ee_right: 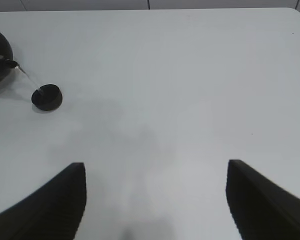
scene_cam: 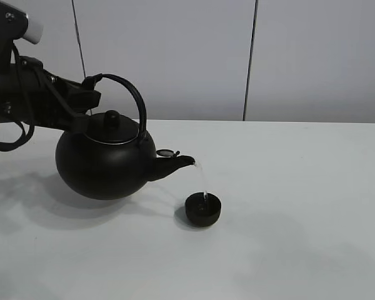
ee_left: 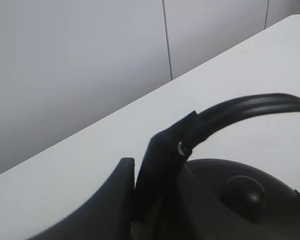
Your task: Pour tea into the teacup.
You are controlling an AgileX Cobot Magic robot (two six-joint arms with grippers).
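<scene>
A big round black kettle (scene_cam: pixel 105 164) with an arched handle (scene_cam: pixel 132 95) is held tilted above the white table, its spout (scene_cam: pixel 175 163) pointing right. A thin stream of liquid (scene_cam: pixel 202 181) runs from the spout into the small black teacup (scene_cam: pixel 203 209) standing on the table. My left gripper (scene_cam: pixel 86 94) is shut on the kettle's handle; the left wrist view shows the fingers (ee_left: pixel 160 165) clamped on the handle (ee_left: pixel 250 107) above the lid knob (ee_left: pixel 245 192). My right gripper (ee_right: pixel 155 200) is open and empty, far from the teacup (ee_right: pixel 46 97), and is out of the exterior view.
The white table (scene_cam: pixel 300 206) stretches to the right of the cup. A pale panelled wall (scene_cam: pixel 187 56) stands behind its far edge. The table's right corner shows in the right wrist view (ee_right: pixel 295 15).
</scene>
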